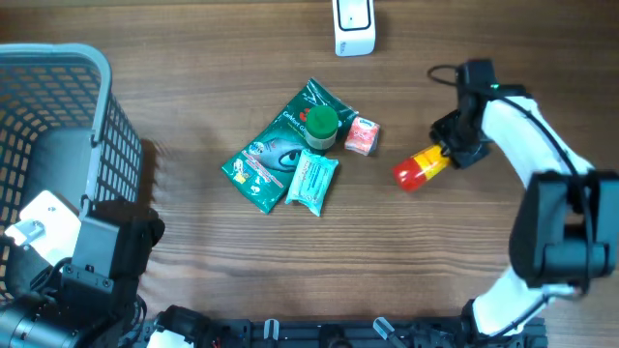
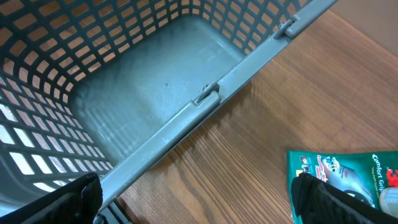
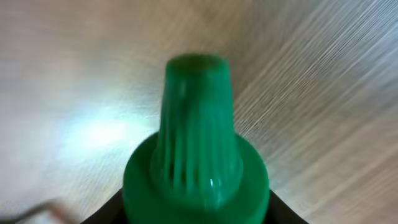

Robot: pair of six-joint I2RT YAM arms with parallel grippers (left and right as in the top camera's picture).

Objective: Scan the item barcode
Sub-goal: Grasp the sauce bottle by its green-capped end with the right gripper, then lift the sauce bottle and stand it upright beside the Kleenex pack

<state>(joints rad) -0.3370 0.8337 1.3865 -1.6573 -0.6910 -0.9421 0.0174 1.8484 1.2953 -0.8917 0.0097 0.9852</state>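
Note:
A bottle [image 1: 422,166] with a yellow body and a red end is held over the wooden table at the right. My right gripper [image 1: 455,143] holds its yellow end. In the right wrist view a green ribbed cap [image 3: 196,168] fills the space between the two dark fingers [image 3: 102,214], which press against its base on both sides. A white scanner [image 1: 354,27] stands at the far edge. My left gripper [image 2: 202,205] is open above the basket rim [image 2: 205,96], with nothing between its fingers.
A grey mesh basket [image 1: 97,77] stands at the left. In the middle lie a green pouch [image 1: 276,150], a green-lidded jar [image 1: 321,124], a teal packet [image 1: 311,181] and a small pink box [image 1: 363,135]. The pouch [image 2: 336,165] also shows beside my left finger.

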